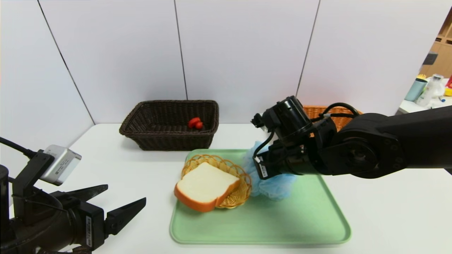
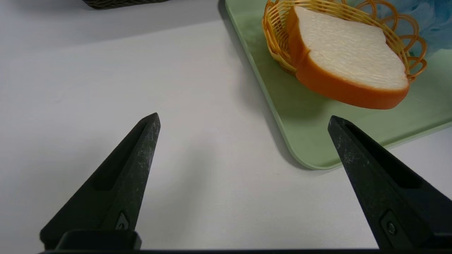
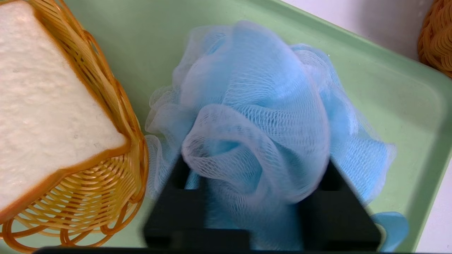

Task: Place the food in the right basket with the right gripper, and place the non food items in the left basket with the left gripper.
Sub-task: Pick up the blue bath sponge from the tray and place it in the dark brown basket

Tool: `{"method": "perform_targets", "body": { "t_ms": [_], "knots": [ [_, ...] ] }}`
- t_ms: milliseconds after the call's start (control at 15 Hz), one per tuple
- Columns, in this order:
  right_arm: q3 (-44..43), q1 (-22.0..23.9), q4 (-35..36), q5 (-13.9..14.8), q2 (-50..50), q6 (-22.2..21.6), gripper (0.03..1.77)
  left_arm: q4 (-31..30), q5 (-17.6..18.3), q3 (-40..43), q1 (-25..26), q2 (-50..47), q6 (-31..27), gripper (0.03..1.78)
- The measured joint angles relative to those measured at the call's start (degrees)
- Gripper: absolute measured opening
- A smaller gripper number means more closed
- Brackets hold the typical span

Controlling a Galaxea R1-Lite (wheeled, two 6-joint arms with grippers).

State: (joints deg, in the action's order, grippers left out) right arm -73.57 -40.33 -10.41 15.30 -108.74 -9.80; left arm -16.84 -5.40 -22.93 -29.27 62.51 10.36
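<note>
My right claw [image 3: 254,183] is clamped on the fluffy pale-blue mesh bath sponge [image 3: 261,120] lying on the mint-green plastic tray [image 1: 282,222]; my left claw [image 2: 243,120], fingers apart, hovers over the white table [image 2: 106,70].

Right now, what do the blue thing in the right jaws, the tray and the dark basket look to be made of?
Blue bath pouf: soft gathered nylon-like mesh, with open netting visible. Tray: probably plastic, pale green, smooth with a slight sheen and a rounded rim. Dark basket: woven wicker or imitation rattan, matt brown, with its weave visible.
</note>
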Motion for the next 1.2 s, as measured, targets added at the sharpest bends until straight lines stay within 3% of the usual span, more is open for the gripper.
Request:
{"method": "perform_targets", "body": {
  "t_ms": [67, 667, 1200],
  "knots": [
    [0.0, 0.0, 0.0, 0.0, 0.1, -0.1, 0.09, 0.0, 0.0, 0.0, 0.0, 0.0, 0.0, 1.69],
    [-0.3, 0.2, -0.2, 1.1, 1.4, 0.4, 0.09, 0.0, 0.0, 0.0, 0.0, 0.0, 0.0, 1.69],
    [-1.7, 1.4, -0.8, 1.2, 5.3, 4.2, 0.09, 0.0, 0.0, -0.1, 0.0, 0.0, 0.0, 1.69]
  ]
}}
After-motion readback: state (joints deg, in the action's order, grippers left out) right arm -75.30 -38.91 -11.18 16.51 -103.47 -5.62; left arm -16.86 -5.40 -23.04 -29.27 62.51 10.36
